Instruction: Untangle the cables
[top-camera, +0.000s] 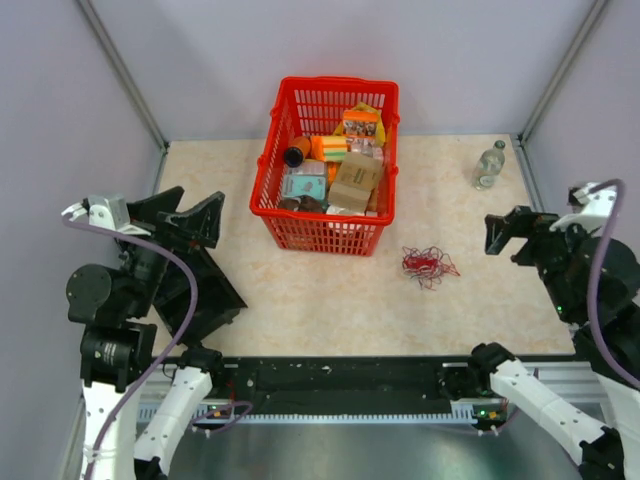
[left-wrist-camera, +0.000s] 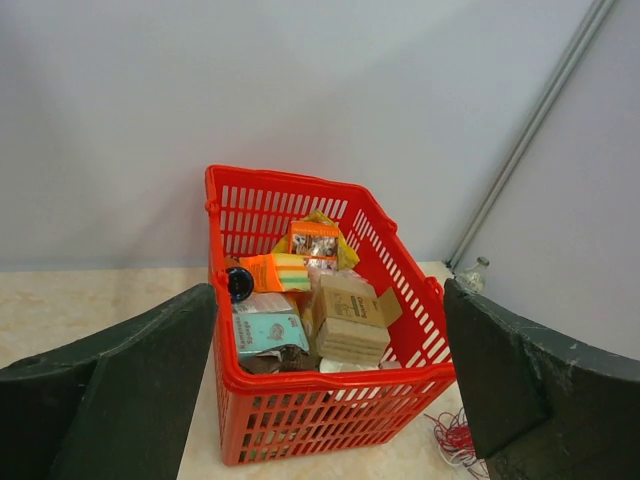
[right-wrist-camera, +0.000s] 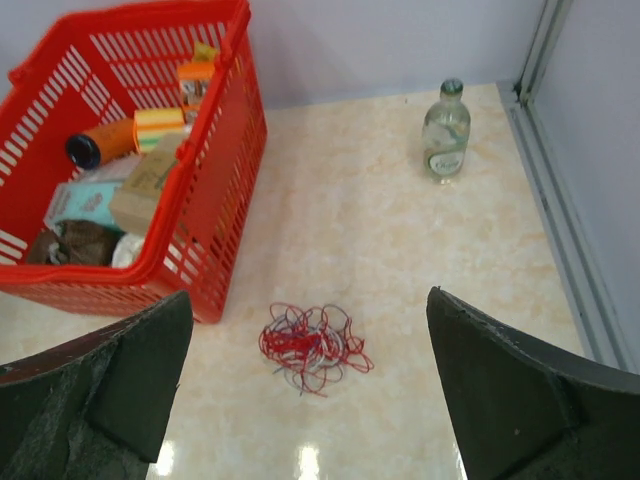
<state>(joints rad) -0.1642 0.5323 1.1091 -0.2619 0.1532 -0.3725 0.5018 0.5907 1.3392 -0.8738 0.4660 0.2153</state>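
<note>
The left gripper (top-camera: 188, 215) hangs over the left side of the table (top-camera: 330, 310), jaws spread wide and holding nothing. A red basket (top-camera: 268, 185) of boxes stands to its right. The cables (top-camera: 428, 265) lie in a loose red tangle on the table by the basket's front right corner, well apart from the left gripper. The right gripper (top-camera: 503, 238), also spread wide and empty, hovers to their right, not touching them. A bottle (top-camera: 489, 165) stands beyond.

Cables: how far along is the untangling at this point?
Nothing done yet: the cables lie in one tangle on the table near the red basket. Nothing in hand: left pincer and right pincer stand open, empty, apart from them. All untangling is left.
</note>
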